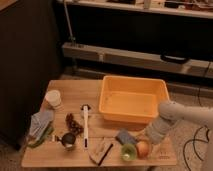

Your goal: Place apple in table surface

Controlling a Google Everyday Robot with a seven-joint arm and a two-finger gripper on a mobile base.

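The apple, small, round and orange-red, is at the table surface's front right, touching or just beside a small green cup. I cannot tell whether it rests on the wood or hangs just above it. My gripper is at the end of the white arm that reaches in from the right. It sits right over the apple's upper right side, and its contact with the apple is hidden.
An orange plastic bin fills the back right of the table. A blue sponge, a brown packet, a white utensil, a dark metal cup, a grey cloth and a white cup lie across it.
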